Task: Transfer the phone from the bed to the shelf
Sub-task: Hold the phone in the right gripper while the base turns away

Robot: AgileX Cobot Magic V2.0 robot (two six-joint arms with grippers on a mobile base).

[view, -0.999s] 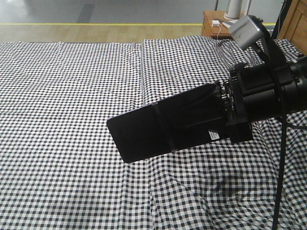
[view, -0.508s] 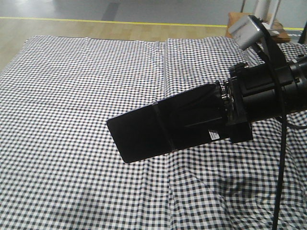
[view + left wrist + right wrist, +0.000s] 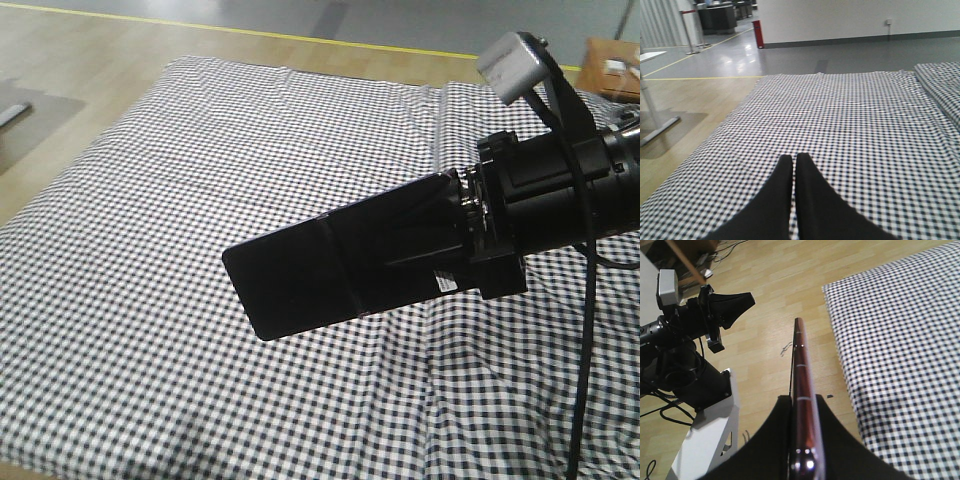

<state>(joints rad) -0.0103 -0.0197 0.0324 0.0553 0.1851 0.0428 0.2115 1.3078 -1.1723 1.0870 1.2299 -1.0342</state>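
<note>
Nearest to us, our right gripper [image 3: 405, 240] is clenched on the phone [image 3: 290, 280]. Its two black fingers [image 3: 832, 440] press the flat faces at one end, and the rest of the phone sticks out free, sloping down and lifted well above the bed [image 3: 200, 180], touching nothing. From the right wrist view the phone now hangs beyond the edge of the bed, over the wooden floor [image 3: 770, 285]. Our left gripper [image 3: 793, 167] is closed on nothing, its fingers almost touching, and it hovers above the floor, short of the bed. What has changed in the last second is the background. In the front view the bed has slid to the right, and its left edge and the floor beside it have come into sight, while the phone and the gripper keep the same place in the picture. We judge that the grasp did not slip and that the whole robot is turning away from the bed. Behind the bed runs a yellow line [image 3: 250, 35] on the floor. The shelf is not in any view, so the carrying is only starting.
</note>
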